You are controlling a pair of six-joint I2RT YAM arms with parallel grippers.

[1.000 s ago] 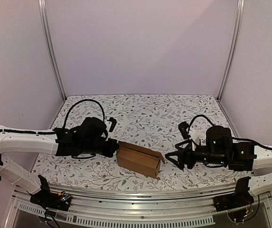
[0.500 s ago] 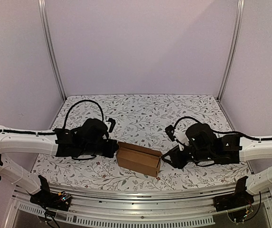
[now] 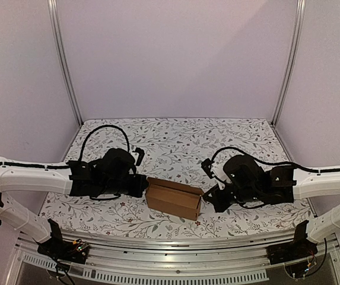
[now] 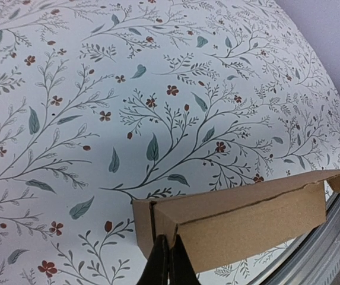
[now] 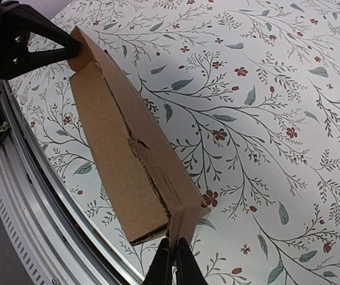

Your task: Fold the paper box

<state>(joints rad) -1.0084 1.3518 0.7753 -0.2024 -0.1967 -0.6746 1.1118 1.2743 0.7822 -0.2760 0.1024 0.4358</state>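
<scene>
**One Box, Two Hands at Its Ends**

One floral-patterned tabletop (image 3: 175, 133) carries one brown paper box (image 3: 172, 199), which lies near the front edge between the arms. There are two hands, the left hand (image 3: 143, 185) and the right hand (image 3: 208, 199). Each has its fingers pressed together, with the tips touching opposite ends of the box.

you're in a lab test booth: blank walls (image 3: 175, 53) on metal posts (image 3: 66, 65) beyond the jaws, floral table (image 3: 181, 136) beneath them.
</scene>
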